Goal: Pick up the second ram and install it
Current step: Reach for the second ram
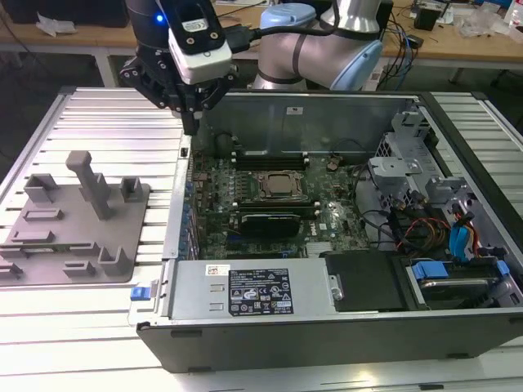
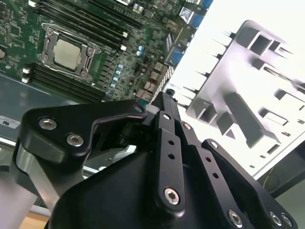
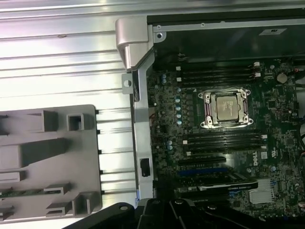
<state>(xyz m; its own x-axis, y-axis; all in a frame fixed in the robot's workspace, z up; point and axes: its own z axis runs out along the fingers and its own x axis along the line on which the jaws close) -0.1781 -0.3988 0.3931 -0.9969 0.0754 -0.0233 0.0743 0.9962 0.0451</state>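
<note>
A thin green ram stick (image 3: 21,192) lies in a slot of the grey holder plate (image 3: 52,157) beside the computer case. My gripper (image 1: 190,122) hangs over the case's wall on the exterior view's left, between the holder plate (image 1: 73,220) and the motherboard (image 1: 270,229). Its black fingers (image 2: 166,98) meet at the tips, shut with nothing visible between them. Long black memory slots (image 3: 224,74) run on both sides of the processor socket (image 3: 226,107), with a second bank (image 3: 224,140) on its other side.
The open case has a power supply (image 1: 257,290) along its front, and drive bays with cables (image 1: 441,220) on the exterior view's right. Upright posts (image 1: 90,184) stand on the holder plate. A ribbed metal table (image 1: 98,122) surrounds everything.
</note>
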